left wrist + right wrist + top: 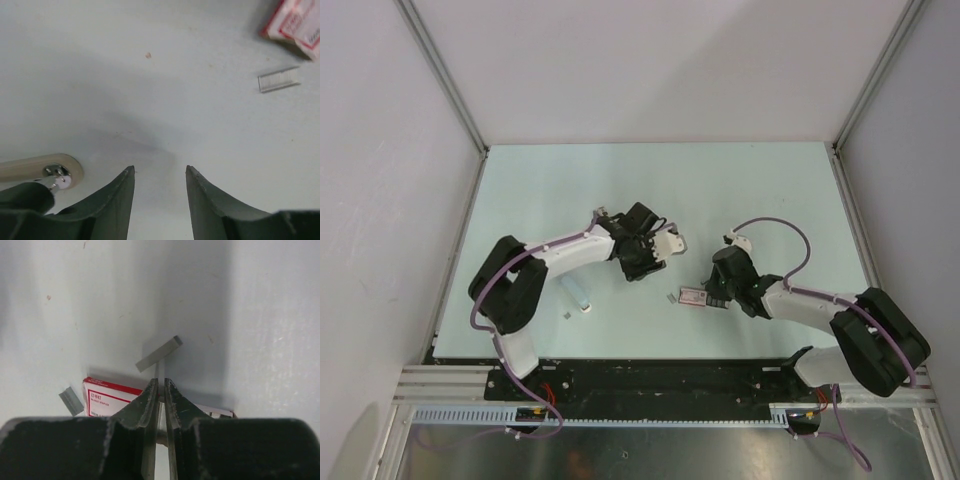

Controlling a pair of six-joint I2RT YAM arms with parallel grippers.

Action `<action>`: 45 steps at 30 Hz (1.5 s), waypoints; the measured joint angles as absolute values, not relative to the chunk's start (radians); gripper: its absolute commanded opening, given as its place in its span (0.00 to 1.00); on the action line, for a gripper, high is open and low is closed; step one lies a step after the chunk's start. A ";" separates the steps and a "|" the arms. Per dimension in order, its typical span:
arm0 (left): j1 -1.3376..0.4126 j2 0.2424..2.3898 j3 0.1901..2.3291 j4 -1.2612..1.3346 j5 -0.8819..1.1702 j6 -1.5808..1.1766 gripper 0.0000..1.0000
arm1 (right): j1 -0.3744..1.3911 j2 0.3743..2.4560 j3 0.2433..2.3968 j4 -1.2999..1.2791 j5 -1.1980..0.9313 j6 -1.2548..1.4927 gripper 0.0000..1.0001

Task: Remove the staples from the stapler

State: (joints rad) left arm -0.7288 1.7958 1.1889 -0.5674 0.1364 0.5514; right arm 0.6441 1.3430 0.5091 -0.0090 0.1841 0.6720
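You look well into the unloading, perhaps close to through it. The staples (159, 354) are out in the open as a short grey strip just past the tips of your right pincer (161, 381). A second strip (71, 401) lies just beside the red-and-white box (107, 392) that sits under those tips on the table (770, 190). The right pincer is closed to a sliver. A thin line runs from its tips toward the nearer strip, but you cannot tell whether anything is pinched (treat it as closed on nothing until a view proves otherwise). Your left pincer (160, 170) stands partly apart, with bare table showing between its fingers, and holds nothing. The stapler (42, 169) lies just beside it on its left; the wrist view shows only a rounded pale end with a bright rivet, and from above only a small beige end shows behind the left arm. No view looks into the stapler's magazine, so you cannot say it is empty. By my judgement, the loose strips count as work done, and what is left is confirming that the stapler holds no more.
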 measured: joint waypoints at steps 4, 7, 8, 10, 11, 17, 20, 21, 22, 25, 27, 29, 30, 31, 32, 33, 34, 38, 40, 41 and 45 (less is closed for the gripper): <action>-0.724 1.784 1.226 -0.568 0.170 0.545 0.52 | 0.673 1.344 0.509 -0.009 0.183 0.694 0.14; -0.724 1.784 1.266 -0.573 0.200 0.533 0.57 | 0.677 1.335 0.509 -0.021 0.178 0.704 0.15; -0.724 1.784 1.275 -0.573 0.208 0.531 0.59 | 0.675 1.327 0.509 -0.028 0.175 0.704 0.16; -0.724 1.796 1.321 -0.583 0.238 0.517 0.62 | 0.653 1.296 0.509 -0.049 0.168 0.704 0.18; -0.724 1.808 1.351 -0.584 0.254 0.507 0.63 | 0.634 1.274 0.509 -0.061 0.167 0.702 0.19; -0.742 1.934 1.530 -0.591 0.332 0.437 0.67 | 0.487 1.057 0.527 -0.145 0.146 0.679 0.26; -0.763 2.008 1.599 -0.602 0.361 0.404 0.69 | 0.402 0.935 0.542 -0.173 0.125 0.661 0.28; -0.773 2.035 1.621 -0.607 0.370 0.394 0.69 | 0.378 0.911 0.547 -0.182 0.120 0.657 0.28; -0.785 2.060 1.639 -0.611 0.375 0.387 0.69 | 0.360 0.896 0.550 -0.188 0.114 0.654 0.28; -0.822 2.125 1.681 -0.628 0.387 0.369 0.69 | 0.332 0.886 0.551 -0.218 0.096 0.648 0.28; -0.846 2.165 1.709 -0.643 0.395 0.360 0.70 | 0.326 0.888 0.551 -0.246 0.086 0.641 0.28; -0.864 2.201 1.736 -0.653 0.400 0.351 0.71 | 0.323 0.886 0.551 -0.264 0.081 0.632 0.29; -0.871 2.215 1.746 -0.658 0.404 0.346 0.71 | 0.321 0.886 0.551 -0.271 0.079 0.628 0.29; -0.876 2.225 1.755 -0.661 0.406 0.341 0.71 | 0.319 0.886 0.551 -0.277 0.077 0.626 0.29; -0.879 2.233 1.762 -0.665 0.408 0.339 0.71 | 0.316 0.886 0.551 -0.280 0.075 0.624 0.28; -0.879 2.239 1.768 -0.668 0.410 0.338 0.71 | 0.314 0.886 0.551 -0.282 0.073 0.620 0.28; -0.879 2.243 1.773 -0.670 0.411 0.337 0.71 | 0.311 0.886 0.551 -0.283 0.071 0.618 0.28; -0.879 2.262 1.814 -0.676 0.412 0.328 0.69 | 0.303 0.885 0.551 -0.283 0.069 0.612 0.27; -0.878 2.273 1.837 -0.675 0.411 0.321 0.67 | 0.301 0.882 0.551 -0.283 0.066 0.609 0.27; -0.878 2.276 1.844 -0.675 0.410 0.321 0.66 | 0.300 0.880 0.551 -0.283 0.065 0.609 0.26; -0.879 2.292 1.861 -0.675 0.403 0.318 0.59 | 0.292 0.867 0.551 -0.285 0.062 0.605 0.24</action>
State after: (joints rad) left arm -0.8795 2.2917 1.8614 -0.6754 0.4030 0.3176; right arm 0.2920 0.8669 0.5514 -0.2848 0.0620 0.6052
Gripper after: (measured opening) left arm 0.637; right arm 0.258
